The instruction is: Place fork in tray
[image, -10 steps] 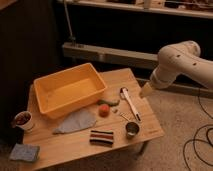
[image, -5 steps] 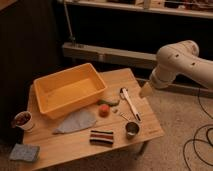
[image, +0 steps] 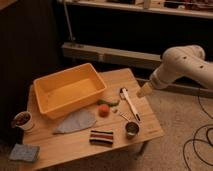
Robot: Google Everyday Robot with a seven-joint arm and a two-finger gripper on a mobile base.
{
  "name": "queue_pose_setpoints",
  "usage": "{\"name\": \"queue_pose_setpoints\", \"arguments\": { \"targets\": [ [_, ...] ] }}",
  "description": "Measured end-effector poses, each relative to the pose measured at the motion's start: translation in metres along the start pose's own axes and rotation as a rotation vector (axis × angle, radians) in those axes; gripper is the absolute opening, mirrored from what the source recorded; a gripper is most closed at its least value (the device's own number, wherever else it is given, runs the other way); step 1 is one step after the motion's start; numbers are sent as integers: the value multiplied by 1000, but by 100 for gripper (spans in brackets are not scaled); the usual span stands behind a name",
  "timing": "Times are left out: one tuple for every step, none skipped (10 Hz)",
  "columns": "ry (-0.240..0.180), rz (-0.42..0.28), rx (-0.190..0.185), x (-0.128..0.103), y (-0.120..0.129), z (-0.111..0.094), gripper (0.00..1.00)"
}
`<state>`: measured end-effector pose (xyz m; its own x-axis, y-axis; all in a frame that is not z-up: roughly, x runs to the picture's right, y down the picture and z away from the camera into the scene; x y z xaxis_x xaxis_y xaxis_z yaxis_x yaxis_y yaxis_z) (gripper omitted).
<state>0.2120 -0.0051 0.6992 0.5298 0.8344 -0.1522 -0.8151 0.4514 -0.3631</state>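
Note:
The yellow-orange tray (image: 46, 88) sits at the back left of the small wooden table (image: 75, 145). A small thin silvery utensil, apparently the fork (image: 123, 116), lies on the table to the right of the tray, between an orange ball (image: 103, 110) and a metal cup (image: 131, 129). My gripper (image: 144, 91), at the end of the white arm (image: 182, 65), hangs just off the table's right edge, above and to the right of the fork. It touches nothing.
A long white-handled tool (image: 131, 103) and a green item (image: 108, 102) lie near the fork. A grey cloth (image: 76, 121), a striped block (image: 101, 137), a white cup (image: 22, 120) and a blue sponge (image: 23, 152) are also on the table. Black cables (image: 197, 142) lie on the floor at right.

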Motion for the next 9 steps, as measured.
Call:
{"name": "queue_pose_setpoints", "arguments": {
  "targets": [
    [-103,-85,-57,-13,15,8,80],
    [-175,-174,-99,-24,29,17,80],
    [-217,-245,-122,-33,40,26,80],
    [-263,-318,-144,-42,51,35,80],
    [-291,-356,-153,-46,57,39,80],
    [-305,-375,-157,-48,59,41,80],
    [-312,-386,-161,-51,62,42,80],
    [-290,-389,-159,-51,62,42,80],
    [-249,-406,-159,-49,63,46,80]
  ]
}}
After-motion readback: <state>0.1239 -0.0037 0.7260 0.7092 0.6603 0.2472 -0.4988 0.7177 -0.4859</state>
